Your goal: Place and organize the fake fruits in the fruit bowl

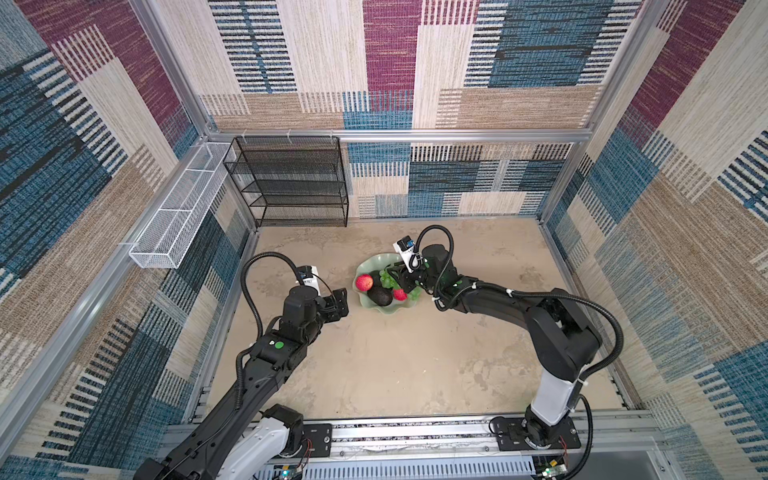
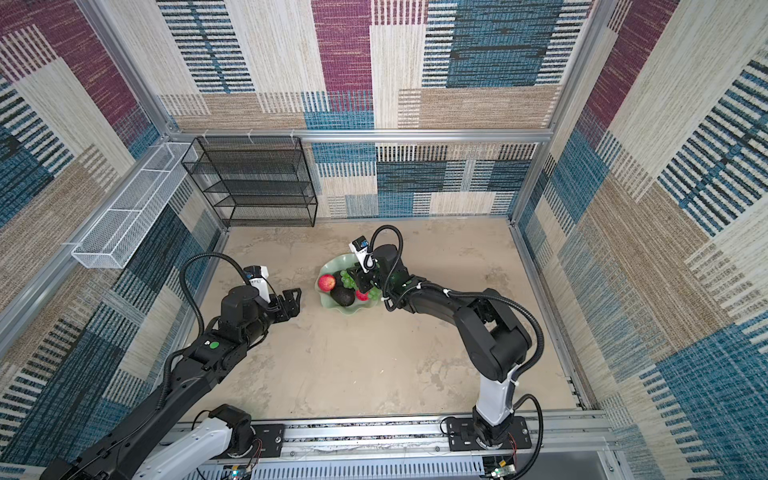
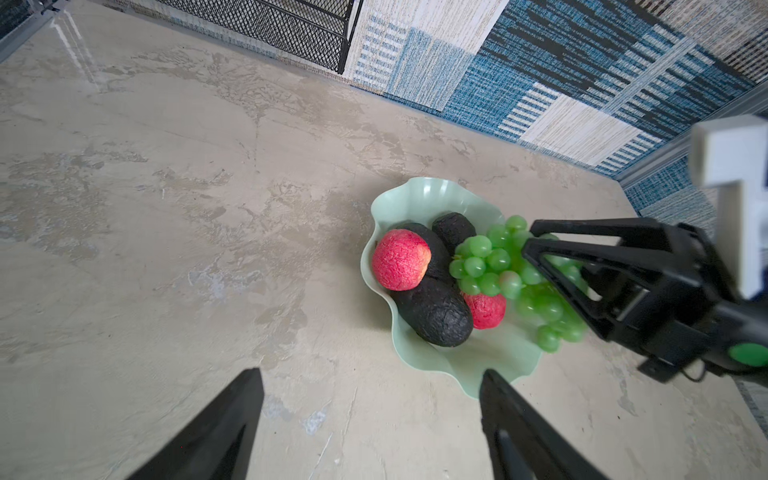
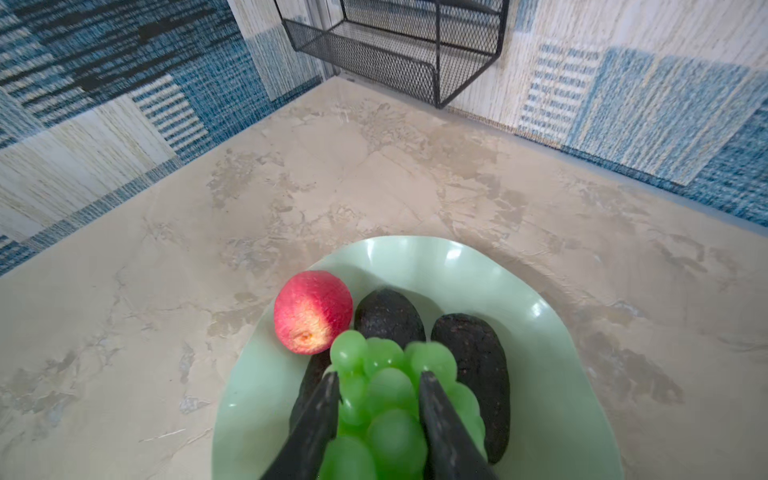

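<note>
Right jaws around grapes; 3 avocados

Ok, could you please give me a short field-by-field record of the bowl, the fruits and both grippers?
Bowl: pale green fruit bowl on table
Inside: three avocados, two apples
Held: grapes, over the bowl, in shut right gripper
Free arm: left gripper open, empty, beside bowl
Loose fruit: none visible
</note>
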Available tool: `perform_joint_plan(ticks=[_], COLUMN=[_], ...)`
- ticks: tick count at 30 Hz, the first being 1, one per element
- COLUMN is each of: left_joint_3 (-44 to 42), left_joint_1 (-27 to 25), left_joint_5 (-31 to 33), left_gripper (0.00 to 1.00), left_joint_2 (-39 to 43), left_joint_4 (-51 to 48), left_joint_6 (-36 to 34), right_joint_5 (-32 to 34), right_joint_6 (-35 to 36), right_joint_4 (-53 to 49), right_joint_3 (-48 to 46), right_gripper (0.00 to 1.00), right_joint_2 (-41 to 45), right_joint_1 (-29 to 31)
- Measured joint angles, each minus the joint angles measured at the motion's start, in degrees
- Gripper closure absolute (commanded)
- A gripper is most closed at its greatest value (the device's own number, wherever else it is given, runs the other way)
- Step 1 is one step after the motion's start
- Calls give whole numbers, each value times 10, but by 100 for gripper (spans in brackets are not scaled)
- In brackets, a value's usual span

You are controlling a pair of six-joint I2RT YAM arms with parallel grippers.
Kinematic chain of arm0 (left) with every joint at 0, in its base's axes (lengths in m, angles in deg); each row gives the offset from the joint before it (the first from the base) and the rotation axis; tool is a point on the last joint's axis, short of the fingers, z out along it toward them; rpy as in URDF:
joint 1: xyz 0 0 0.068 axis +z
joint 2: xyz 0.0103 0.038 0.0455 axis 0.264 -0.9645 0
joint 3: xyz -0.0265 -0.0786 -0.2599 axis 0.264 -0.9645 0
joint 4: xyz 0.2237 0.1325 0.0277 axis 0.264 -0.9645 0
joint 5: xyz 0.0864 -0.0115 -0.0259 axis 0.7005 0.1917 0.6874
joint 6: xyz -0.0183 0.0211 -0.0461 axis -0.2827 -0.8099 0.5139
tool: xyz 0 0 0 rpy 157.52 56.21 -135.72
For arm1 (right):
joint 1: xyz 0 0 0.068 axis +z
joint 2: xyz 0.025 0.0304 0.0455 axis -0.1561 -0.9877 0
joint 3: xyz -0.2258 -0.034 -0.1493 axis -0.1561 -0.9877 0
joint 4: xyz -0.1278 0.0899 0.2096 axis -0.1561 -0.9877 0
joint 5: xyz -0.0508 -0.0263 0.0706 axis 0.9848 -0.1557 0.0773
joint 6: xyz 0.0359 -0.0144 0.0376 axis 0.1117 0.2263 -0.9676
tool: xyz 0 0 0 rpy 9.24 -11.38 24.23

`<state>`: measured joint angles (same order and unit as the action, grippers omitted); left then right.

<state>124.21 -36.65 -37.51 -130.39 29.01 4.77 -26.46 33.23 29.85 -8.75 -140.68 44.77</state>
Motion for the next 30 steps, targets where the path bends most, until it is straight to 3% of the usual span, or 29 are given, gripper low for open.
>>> perform_joint_plan(ticks=[5,12,17,22,26,30], left_joint_3=[0,1,8,2,-36,-101], left_joint_1=[1,2,3,7,11,23], left_joint_5=[5,13,18,67,133,207], left_gripper=[15,15,14,9,7,4], left_joint_2=[3,-17,-31,-35,-58,-85], left_joint_4=[0,2,5,39,113,221], left_joint_6=[-4,-14,-30,-70,-127,-195], right_joint_5=[-4,-4,-2,26,81,182], right_joint_6=[2,1,-12,-29,-53,-64], right_joint_4=[2,3,10,55,100,152], right_joint_3=[19,9,-27,-114,-226,-341], right_gripper=[52,0,0,0,0,0], right_joint_2=[-22,-6,49,154,249,323], right_joint_1=[-5,-12,-27,-58,-115,-158])
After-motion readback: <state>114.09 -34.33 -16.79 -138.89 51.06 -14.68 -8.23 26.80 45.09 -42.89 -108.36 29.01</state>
